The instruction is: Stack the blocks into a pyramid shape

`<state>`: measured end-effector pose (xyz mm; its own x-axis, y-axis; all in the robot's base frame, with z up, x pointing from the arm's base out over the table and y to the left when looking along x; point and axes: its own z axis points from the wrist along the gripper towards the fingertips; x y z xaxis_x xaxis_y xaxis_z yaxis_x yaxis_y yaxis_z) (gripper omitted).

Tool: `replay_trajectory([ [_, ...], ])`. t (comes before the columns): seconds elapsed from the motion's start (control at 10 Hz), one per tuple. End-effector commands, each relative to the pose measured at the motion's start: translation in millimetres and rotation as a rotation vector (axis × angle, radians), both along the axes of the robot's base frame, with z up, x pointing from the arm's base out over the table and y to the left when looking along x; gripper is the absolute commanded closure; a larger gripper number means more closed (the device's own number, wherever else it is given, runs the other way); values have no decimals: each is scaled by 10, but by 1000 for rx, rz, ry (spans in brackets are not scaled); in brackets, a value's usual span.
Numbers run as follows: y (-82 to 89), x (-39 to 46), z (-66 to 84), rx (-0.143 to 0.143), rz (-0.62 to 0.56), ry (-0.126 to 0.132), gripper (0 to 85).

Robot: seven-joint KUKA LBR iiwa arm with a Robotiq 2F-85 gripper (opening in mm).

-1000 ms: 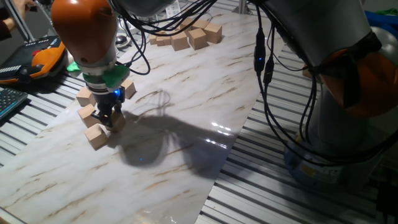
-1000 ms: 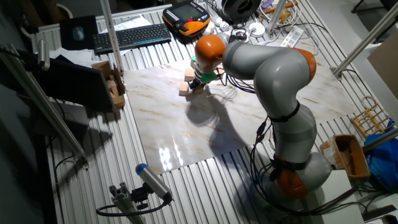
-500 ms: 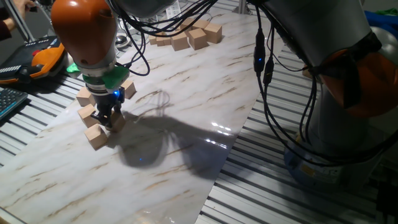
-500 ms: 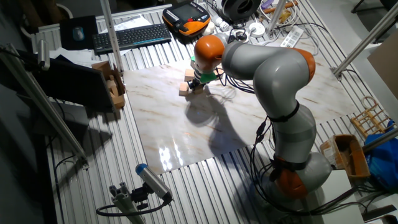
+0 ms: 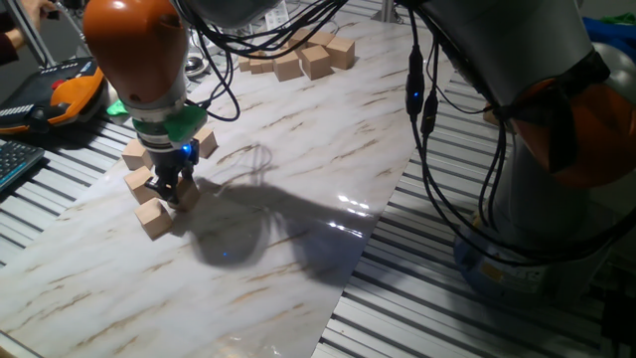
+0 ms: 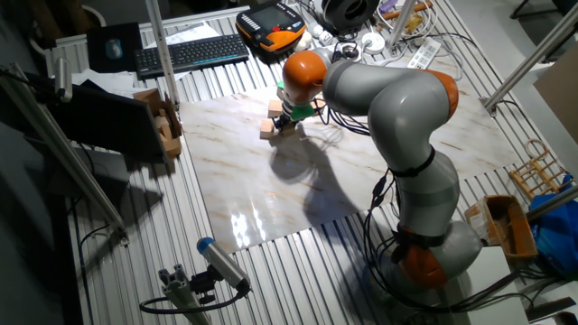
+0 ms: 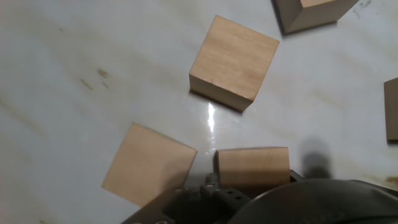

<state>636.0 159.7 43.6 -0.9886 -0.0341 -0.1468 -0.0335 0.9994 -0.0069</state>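
Judging progress, I see the blocks (image 5: 154, 218) lying single on the surface (image 5: 298, 169), no pyramid begun, my end effector (image 5: 175, 191) apparently grasping one block (image 7: 252, 167).

The blocks (image 7: 234, 63) are matt, fine-grained bare wood. The table (image 5: 298, 179) has a glossy marble-patterned top, edged by ribbed metal rails (image 6: 298, 280).

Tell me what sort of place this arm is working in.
Most likely a robotics lab or workshop. The marble-patterned board lies on an aluminium-profile bench, a keyboard and an orange-and-black handheld controller sit at the far edge, and loose cables trail around the arm's base.
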Motion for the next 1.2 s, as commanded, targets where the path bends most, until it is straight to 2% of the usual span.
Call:
replay_trajectory([
  [0.0, 1, -7, -4, 0, -6, -5, 510],
  [0.1, 3, -9, -5, 2, -10, -11, 510],
  [0.3, 7, -11, 5, 5, -13, -20, 170],
  [0.7, 11, -19, 49, 15, -9, -26, 170],
  [0.9, 15, -44, 163, 13, -7, -17, 170],
  [1.1, 59, -53, 370, 8, -15, 1, 170],
])
